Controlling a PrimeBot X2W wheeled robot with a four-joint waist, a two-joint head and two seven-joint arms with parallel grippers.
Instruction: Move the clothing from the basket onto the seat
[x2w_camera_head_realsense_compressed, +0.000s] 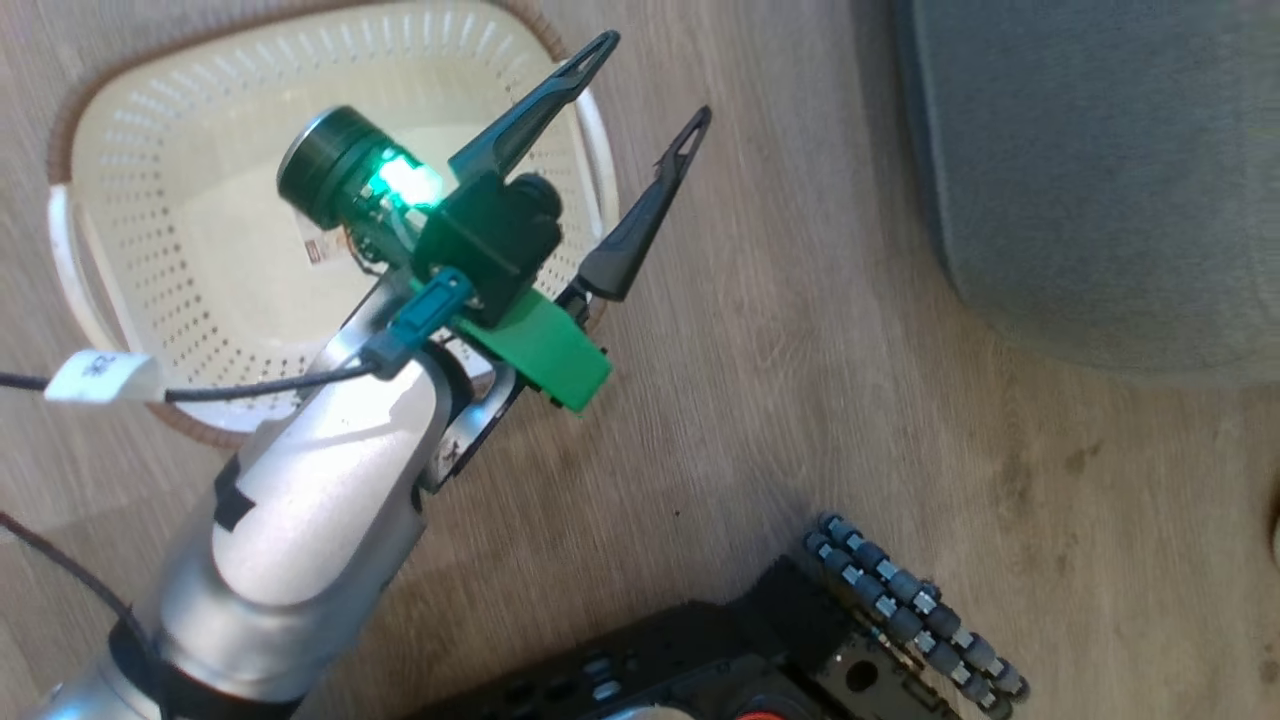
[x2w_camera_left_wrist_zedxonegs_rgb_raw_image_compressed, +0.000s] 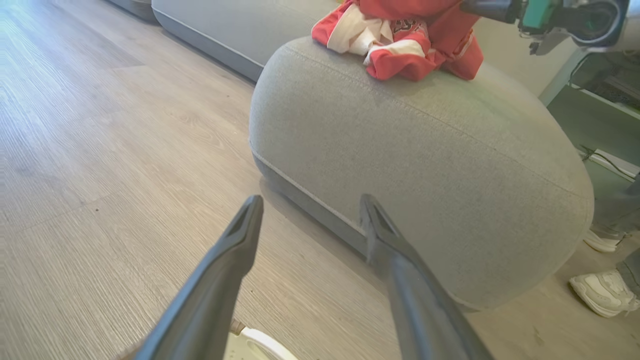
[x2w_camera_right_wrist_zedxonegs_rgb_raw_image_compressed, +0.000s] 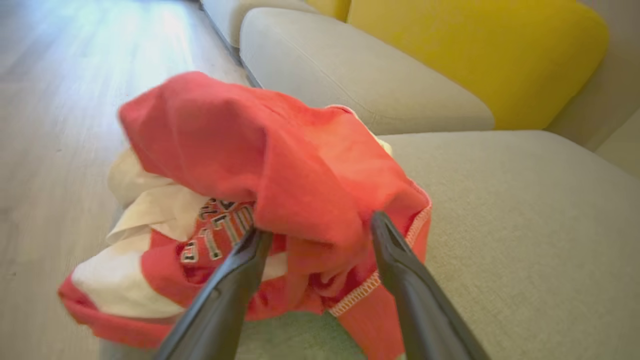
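Two wide, empty end effectors.
My right end effector (x2w_camera_right_wrist_zedxonegs_rgb_raw_image_compressed: 321, 225) tips meet clothing (x2w_camera_right_wrist_zedxonegs_rgb_raw_image_compressed: 280, 165) on the seat (x2w_camera_right_wrist_zedxonegs_rgb_raw_image_compressed: 525, 225); left end effector (x2w_camera_head_realsense_compressed: 657, 75) above basket (x2w_camera_head_realsense_compressed: 150, 200).

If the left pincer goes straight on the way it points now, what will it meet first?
Probably the grey seat: the open left pincer aims at its lower side, near the floor. Depth is unclear.

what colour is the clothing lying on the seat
The clothing is red with white panels and dark lettering; it shows best in the right wrist view.
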